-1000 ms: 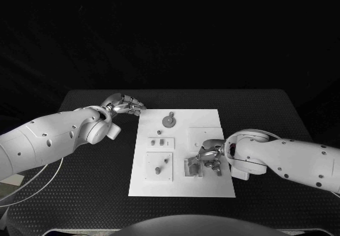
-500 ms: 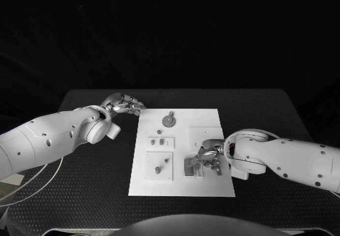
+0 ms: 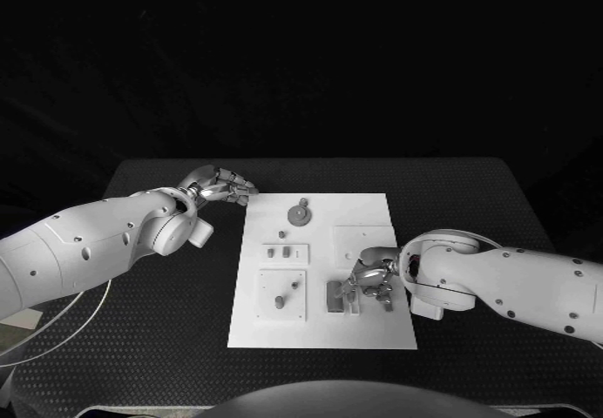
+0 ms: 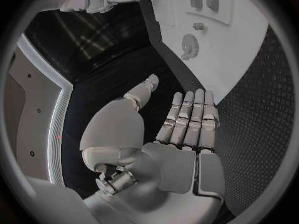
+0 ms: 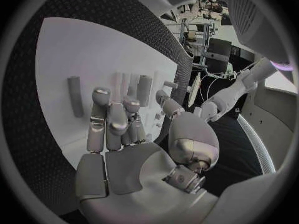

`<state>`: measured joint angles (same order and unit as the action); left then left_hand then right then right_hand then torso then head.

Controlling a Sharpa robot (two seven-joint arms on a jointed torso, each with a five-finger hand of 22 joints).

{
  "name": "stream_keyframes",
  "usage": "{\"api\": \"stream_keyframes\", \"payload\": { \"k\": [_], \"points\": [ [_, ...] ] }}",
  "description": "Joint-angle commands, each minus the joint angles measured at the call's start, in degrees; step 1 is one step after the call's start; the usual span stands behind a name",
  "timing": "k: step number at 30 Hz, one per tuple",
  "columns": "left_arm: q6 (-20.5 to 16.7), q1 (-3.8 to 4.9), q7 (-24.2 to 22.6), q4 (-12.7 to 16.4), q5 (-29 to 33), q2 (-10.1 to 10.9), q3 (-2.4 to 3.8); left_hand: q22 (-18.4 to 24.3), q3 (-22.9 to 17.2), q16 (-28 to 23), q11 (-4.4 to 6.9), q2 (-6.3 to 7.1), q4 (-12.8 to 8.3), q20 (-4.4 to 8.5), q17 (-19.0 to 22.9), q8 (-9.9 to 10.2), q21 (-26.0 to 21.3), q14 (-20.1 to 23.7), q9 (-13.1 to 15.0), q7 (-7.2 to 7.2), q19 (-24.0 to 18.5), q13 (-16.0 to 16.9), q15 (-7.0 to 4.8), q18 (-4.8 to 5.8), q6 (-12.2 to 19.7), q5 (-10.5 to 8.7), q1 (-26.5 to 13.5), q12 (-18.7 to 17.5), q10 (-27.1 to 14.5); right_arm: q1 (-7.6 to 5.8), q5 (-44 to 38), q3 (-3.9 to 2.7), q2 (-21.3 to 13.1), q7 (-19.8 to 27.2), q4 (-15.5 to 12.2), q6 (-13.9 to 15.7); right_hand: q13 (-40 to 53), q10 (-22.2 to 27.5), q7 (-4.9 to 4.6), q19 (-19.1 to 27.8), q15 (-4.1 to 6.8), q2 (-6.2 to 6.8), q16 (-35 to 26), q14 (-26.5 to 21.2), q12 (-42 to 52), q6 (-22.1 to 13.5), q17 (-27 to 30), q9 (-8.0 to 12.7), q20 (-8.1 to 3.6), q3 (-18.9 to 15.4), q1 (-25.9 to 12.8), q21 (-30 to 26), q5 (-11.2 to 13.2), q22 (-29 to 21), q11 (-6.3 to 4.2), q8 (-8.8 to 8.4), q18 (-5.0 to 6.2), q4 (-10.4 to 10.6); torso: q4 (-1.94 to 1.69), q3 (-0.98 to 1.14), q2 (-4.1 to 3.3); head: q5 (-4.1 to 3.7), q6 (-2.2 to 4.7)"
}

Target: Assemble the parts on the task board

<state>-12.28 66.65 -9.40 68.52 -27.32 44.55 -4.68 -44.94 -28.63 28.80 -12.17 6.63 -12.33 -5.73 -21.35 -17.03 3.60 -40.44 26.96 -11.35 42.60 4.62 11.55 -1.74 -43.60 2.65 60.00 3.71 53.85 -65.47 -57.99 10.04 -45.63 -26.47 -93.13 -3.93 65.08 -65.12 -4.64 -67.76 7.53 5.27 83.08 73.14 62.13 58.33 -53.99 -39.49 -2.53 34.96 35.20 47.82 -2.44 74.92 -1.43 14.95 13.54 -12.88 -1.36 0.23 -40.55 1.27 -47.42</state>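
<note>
With my silver right hand [image 3: 373, 280] curled over the small grey parts [image 3: 339, 295] at the near right of the white rectangular task board [image 3: 364, 213] (grip unclear), I'd seat them slowly, left hand [image 3: 221, 185] idle, flat and empty.

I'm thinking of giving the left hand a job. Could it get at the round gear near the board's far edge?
Probably yes: the left hand is open beside the board's far left corner, nothing lies between it and the gear.

We saw bare black table [image 3: 151, 287] left of task board [image 3: 358, 335], open for passage; right hand [image 3: 372, 280] crowded board's right side over grey parts [image 3: 337, 296]; left hand [image 3: 221, 185] sat off far-left corner.
</note>
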Motion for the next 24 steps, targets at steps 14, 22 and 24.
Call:
{"api": "stream_keyframes", "payload": {
  "k": [14,22,24],
  "points": [
    [0.68,-0.01,-0.53,0.12,0.31,-0.26,0.03,0.07,0.00,-0.39,-0.04,0.14,0.37,-0.09,-0.15,-0.35,0.37,0.23,-0.07,-0.95,-0.39,-0.08,0.00,-0.98,0.20,0.23,-0.60,0.35,-0.18,-2.51,-5.41,-1.01,-6.21,0.58,-0.84,-1.99,-0.42,-0.81,-0.13,-1.12,0.09,-0.65,0.22,1.55,0.55,0.85,-1.55,-0.62,-0.54,-0.01,3.90,0.27,-0.35,0.90,-0.17,0.03,1.46,-2.97,0.06,-0.05,0.01,-0.83,0.62],
    [0.66,-0.01,-0.52,0.15,0.33,-0.09,0.03,0.08,0.02,-0.40,-0.04,0.13,0.41,-0.09,-0.17,-0.38,0.38,0.22,-0.06,-0.94,-0.39,-0.08,0.00,-0.98,0.16,0.23,-0.64,0.36,-0.15,-2.52,-7.39,-0.98,-9.06,-1.78,-0.39,-6.69,-0.72,-0.83,-0.02,-0.96,0.14,-1.47,-0.08,1.28,0.29,1.34,-0.95,-0.86,-0.31,-0.51,3.45,0.05,-0.35,0.83,-0.25,0.18,1.46,-2.54,0.05,0.01,-0.02,-1.28,0.76],
    [0.66,-0.01,-0.51,0.17,0.33,-0.08,0.03,0.09,0.04,-0.42,-0.03,0.09,0.49,-0.10,-0.21,-0.46,0.39,0.22,-0.03,-0.90,-0.39,-0.09,0.01,-0.99,0.03,0.23,-0.70,0.37,-0.14,-2.52,-7.81,-0.95,-9.68,-2.24,-0.70,-7.13,-0.76,-0.86,0.01,-0.95,0.17,-1.59,-0.09,1.29,0.27,1.43,-0.95,-0.89,-0.28,-0.57,3.37,0.03,-0.35,0.83,-0.28,0.20,1.46,-2.46,0.06,0.03,-0.01,-1.26,0.68]
  ]
}}
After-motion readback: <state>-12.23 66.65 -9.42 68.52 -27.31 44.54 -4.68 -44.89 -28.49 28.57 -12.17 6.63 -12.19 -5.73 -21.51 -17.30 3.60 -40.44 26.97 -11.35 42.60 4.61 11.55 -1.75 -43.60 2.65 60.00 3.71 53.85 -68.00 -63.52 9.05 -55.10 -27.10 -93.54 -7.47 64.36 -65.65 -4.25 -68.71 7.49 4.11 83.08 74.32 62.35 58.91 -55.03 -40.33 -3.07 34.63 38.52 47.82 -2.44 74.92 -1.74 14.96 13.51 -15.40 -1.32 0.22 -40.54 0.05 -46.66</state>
